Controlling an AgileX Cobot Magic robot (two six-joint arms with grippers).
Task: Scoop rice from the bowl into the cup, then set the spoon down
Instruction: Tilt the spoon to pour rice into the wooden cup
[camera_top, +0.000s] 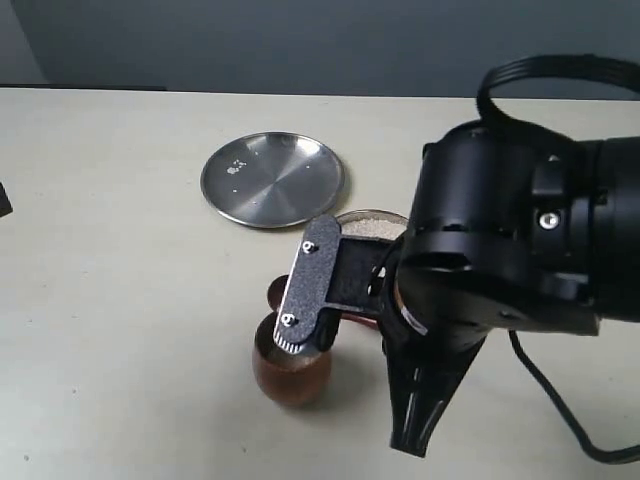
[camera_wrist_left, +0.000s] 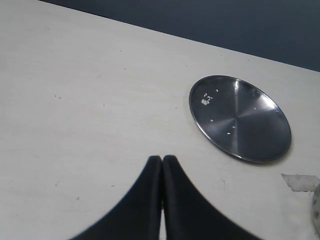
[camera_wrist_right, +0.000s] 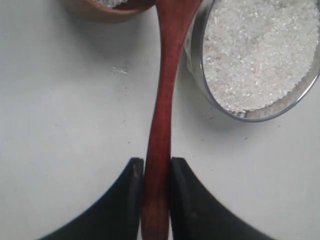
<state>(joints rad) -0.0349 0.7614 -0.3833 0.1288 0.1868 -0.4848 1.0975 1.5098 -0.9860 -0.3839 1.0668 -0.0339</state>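
In the right wrist view my right gripper (camera_wrist_right: 156, 167) is shut on the handle of the dark reddish-brown wooden spoon (camera_wrist_right: 162, 115). The spoon reaches out between the cup (camera_wrist_right: 100, 11) and the bowl (camera_wrist_right: 196, 60), and its head runs off the frame by the cup's rim. White rice (camera_wrist_right: 255, 55) fills the steel bowl, and a little shows inside the cup. In the exterior view the right gripper (camera_top: 300, 340) hangs over the wooden cup (camera_top: 290, 378), and the bowl (camera_top: 372, 225) is half hidden behind the arm. My left gripper (camera_wrist_left: 162, 161) is shut and empty above bare table.
A flat steel plate (camera_top: 272, 180) with a few stray grains lies behind the bowl and also shows in the left wrist view as the plate (camera_wrist_left: 240, 117). The bulky right arm (camera_top: 520, 260) hides the right side of the table. A scrap of tape (camera_wrist_left: 300, 181) lies near the plate.
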